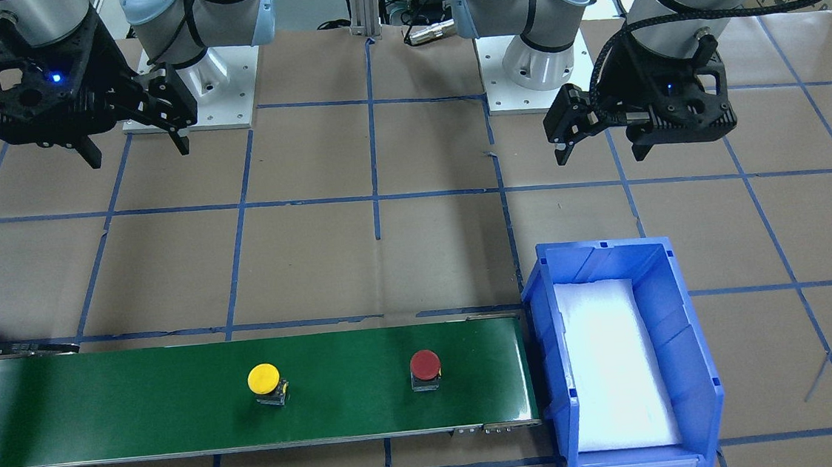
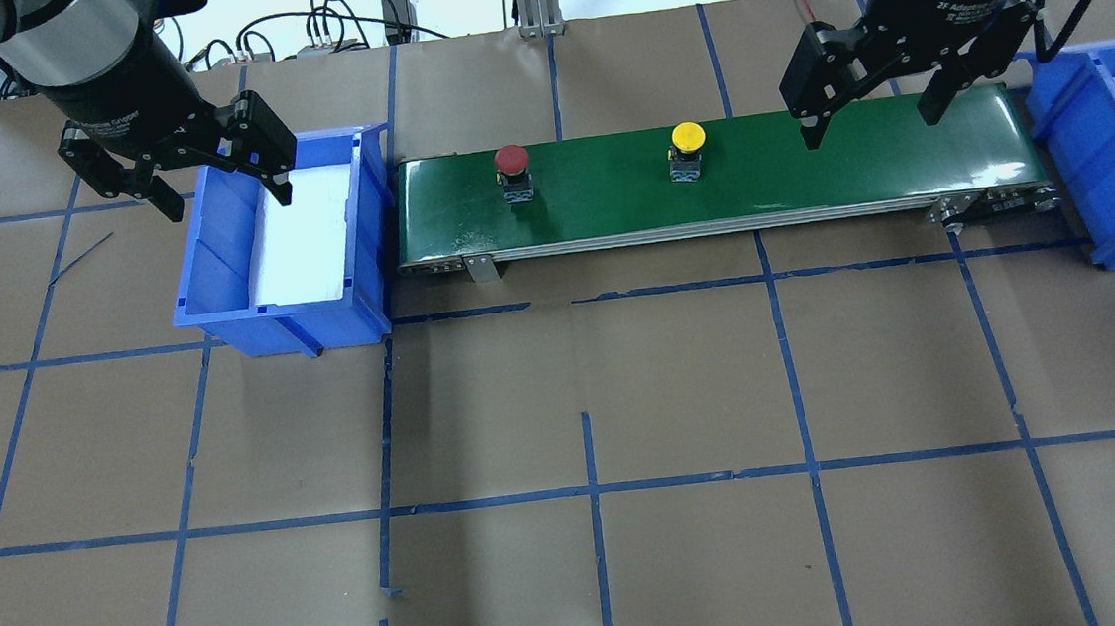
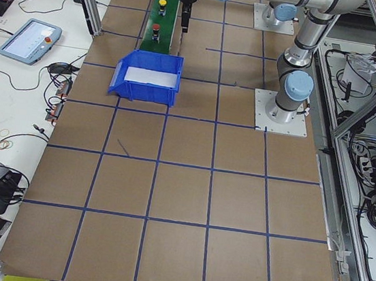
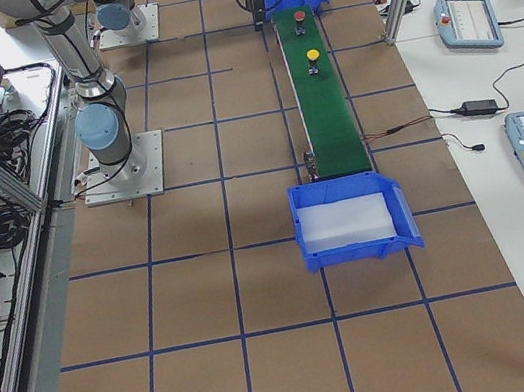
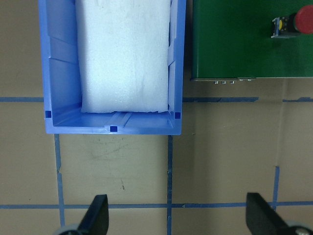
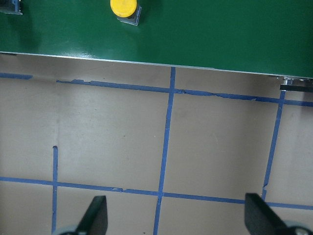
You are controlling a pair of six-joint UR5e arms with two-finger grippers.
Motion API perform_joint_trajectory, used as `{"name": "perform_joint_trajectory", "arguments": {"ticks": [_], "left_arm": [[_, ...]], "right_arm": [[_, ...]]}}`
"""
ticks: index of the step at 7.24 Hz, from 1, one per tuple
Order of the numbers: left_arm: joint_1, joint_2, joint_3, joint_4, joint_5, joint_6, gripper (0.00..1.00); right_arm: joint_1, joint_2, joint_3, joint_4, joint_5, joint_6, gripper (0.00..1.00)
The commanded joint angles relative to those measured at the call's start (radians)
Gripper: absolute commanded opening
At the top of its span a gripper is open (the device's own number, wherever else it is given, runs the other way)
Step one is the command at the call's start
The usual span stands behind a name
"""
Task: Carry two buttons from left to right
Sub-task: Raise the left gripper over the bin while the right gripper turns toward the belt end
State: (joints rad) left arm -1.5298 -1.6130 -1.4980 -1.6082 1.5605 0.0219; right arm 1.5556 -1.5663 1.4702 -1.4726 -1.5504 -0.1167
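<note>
Two buttons stand upright and apart on the green conveyor belt (image 2: 805,169). The red button (image 2: 511,160) (image 1: 424,364) is near the belt's left end, and the yellow button (image 2: 688,136) (image 1: 264,379) is near its middle. My left gripper (image 2: 228,200) (image 1: 600,151) hangs open and empty above the table, on the robot's side of the left blue bin (image 2: 216,270). My right gripper (image 2: 869,127) (image 1: 137,151) is also open and empty, raised on the robot's side of the belt's right part. The left wrist view catches the red button (image 5: 298,22); the right wrist view catches the yellow button (image 6: 123,7).
The left blue bin (image 1: 691,330) holds only a white foam liner. A second blue bin (image 2: 1084,172) sits at the belt's right end. Brown paper with a blue tape grid covers the table. Cables and an aluminium post stand beyond the belt.
</note>
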Motion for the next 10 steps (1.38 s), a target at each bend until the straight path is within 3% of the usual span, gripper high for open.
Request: {"name": "perform_joint_trajectory", "arguments": {"ticks": [1, 4, 7, 10], "left_arm": [[0.002, 0.004, 0.004, -0.004, 0.071, -0.020, 1.00], [0.004, 0.004, -0.001, -0.012, 0.050, -0.040, 1.00], [0.005, -0.008, 0.022, -0.053, 0.050, -0.037, 1.00], [0.007, -0.010, 0.021, -0.050, 0.043, -0.037, 1.00]], "right_arm": [[-0.034, 0.032, -0.046, 0.067, -0.006, 0.008, 1.00], [-0.112, 0.202, -0.190, 0.058, -0.024, -0.090, 0.99], [-0.138, 0.336, -0.189, -0.153, -0.007, -0.309, 0.99], [-0.245, 0.380, -0.165, -0.179, 0.015, -0.747, 0.99]]}}
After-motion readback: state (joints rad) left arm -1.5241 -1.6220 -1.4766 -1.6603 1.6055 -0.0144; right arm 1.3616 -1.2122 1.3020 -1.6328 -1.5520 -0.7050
